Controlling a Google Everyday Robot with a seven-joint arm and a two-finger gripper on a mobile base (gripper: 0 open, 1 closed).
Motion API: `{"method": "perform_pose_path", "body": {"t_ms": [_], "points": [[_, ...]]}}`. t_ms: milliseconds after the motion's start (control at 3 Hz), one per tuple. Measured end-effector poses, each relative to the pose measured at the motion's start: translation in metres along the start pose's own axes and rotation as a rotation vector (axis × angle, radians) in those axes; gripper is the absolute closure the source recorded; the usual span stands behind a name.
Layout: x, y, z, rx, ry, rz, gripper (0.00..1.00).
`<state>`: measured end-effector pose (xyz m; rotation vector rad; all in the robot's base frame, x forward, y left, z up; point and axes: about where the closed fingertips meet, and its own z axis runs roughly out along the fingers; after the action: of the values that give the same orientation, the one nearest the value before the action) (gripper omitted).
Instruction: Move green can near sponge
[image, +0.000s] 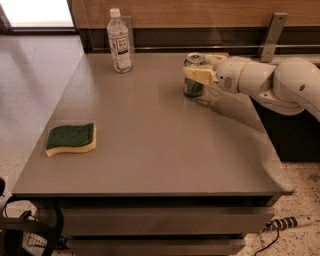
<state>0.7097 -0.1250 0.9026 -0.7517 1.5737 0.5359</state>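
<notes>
While sponge (70, 139) lies well apart front-left, jaws clamped on upright green can (192, 89), far right.

Claw (196, 66) clasping upright green can (192, 89) (far right of table (150, 155)), sponge (71, 139) well apart

Arm (292, 84) from right, end effector (197, 66) clasping green can (192, 89)
</notes>
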Motion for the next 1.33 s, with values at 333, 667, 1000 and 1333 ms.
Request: {"method": "perform_pose_path", "body": {"t_ms": [333,667,1000,1333], "points": [[0.0,0.002,0.002,-0.004,0.0,0.0,0.97],[-0.001,0.002,0.003,-0.006,-0.001,0.0,1.0],[-0.016,0.008,-0.003,-0.039,-0.017,0.005,1.0],[-0.059,0.031,-0.018,-0.111,-0.037,0.025,1.0]]}}
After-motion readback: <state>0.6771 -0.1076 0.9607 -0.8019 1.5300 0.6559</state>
